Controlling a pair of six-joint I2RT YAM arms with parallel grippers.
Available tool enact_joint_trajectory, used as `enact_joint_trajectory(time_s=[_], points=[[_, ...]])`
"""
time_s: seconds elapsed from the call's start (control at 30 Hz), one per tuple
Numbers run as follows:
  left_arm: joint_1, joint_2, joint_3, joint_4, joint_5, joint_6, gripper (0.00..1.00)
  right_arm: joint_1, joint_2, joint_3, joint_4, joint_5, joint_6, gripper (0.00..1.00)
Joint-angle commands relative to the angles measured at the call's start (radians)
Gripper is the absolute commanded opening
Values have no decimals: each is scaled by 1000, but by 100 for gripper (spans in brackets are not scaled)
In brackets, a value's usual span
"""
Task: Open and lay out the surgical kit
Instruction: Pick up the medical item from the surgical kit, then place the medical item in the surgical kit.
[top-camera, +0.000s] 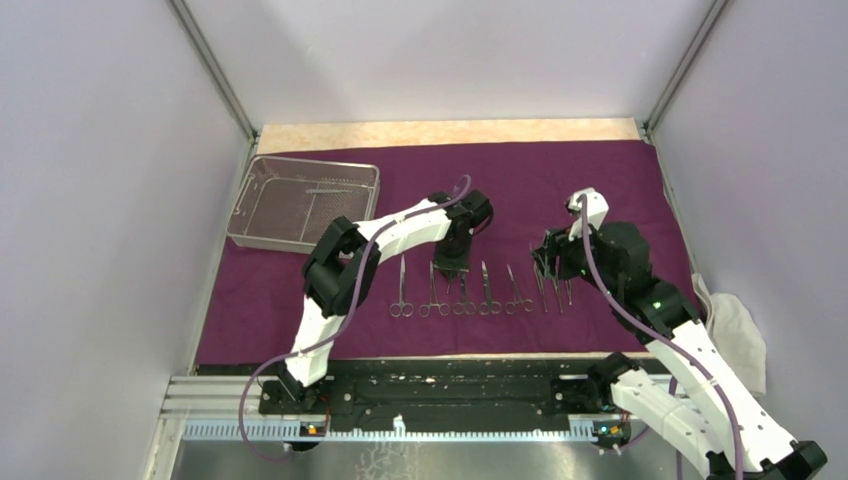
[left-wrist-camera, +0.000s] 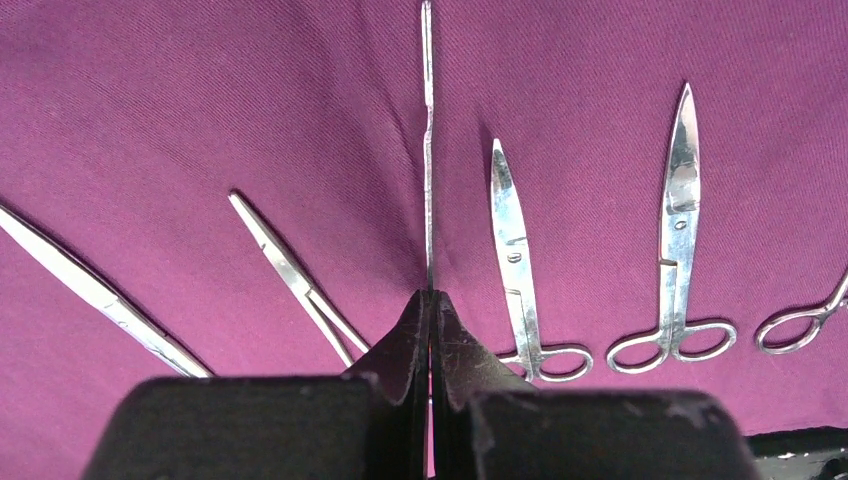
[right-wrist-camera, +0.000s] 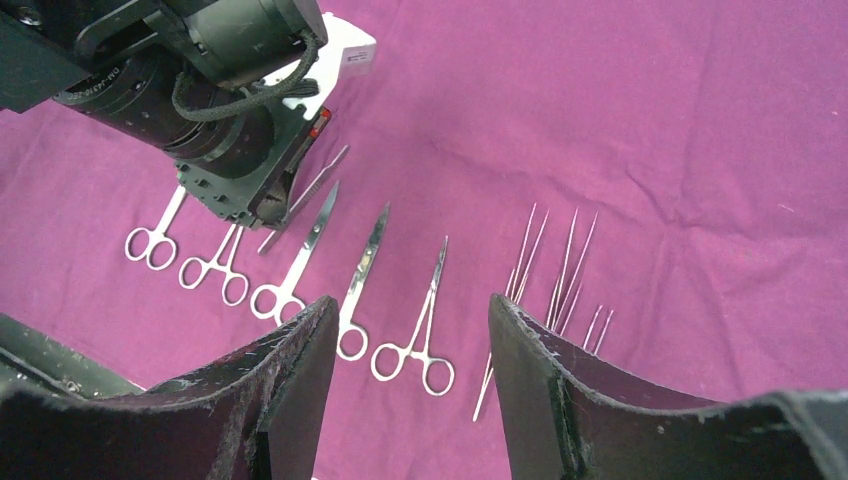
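The dark purple cloth wrap lies spread flat over the table. The silver wire-mesh tray sits at its far left corner. A row of scissor-like instruments lies on the cloth, with several thin tweezers at its right end. My left gripper points down over the row and is shut on one slim steel instrument, seen edge-on in the left wrist view. My right gripper hovers open above the tweezers, with nothing between its fingers.
A white cloth lies off the wrap's right edge beside the right arm. Grey walls close in both sides. In the left wrist view, scissors lie right of the held instrument and forceps lie left of it.
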Motion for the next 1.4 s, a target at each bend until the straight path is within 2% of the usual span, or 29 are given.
enact_joint_trajectory(time_s=[0.0, 0.27, 0.47, 0.57, 0.73, 0.87, 0.97, 1.07, 1.13, 1.23, 1.3, 1.37], points=[[3, 6, -10, 1, 8, -3, 2, 1, -20, 4, 33, -5, -22, 57], [3, 22, -22, 10, 20, -2, 12, 1, -22, 8, 31, -8, -35, 56], [3, 41, -28, 18, 27, 4, 13, 0, -22, 14, 29, -8, -44, 56], [3, 54, -27, 19, 28, 8, 13, 1, -22, 15, 27, -9, -48, 56], [3, 13, -8, -10, 6, 6, 6, 0, -18, 25, 20, -8, -52, 56], [5, -56, 93, -75, 26, 37, 0, 1, 0, 62, 22, -28, -89, 57], [17, -119, 168, -107, 143, 124, 0, 1, 33, 108, -1, -167, -248, 57], [41, -197, 190, -110, 394, 287, 0, 2, 69, 153, -90, -393, -528, 51], [69, -250, 156, -110, 640, 357, 0, 2, 65, 176, -153, -532, -766, 46], [102, -333, 41, -63, 905, 400, 0, 3, 12, 149, -136, -593, -1035, 49], [109, -374, -22, -52, 1013, 414, 0, 3, 34, 160, -148, -641, -1156, 51], [109, -402, -63, -52, 1083, 423, 0, 2, 122, 228, -251, -706, -1265, 48]])
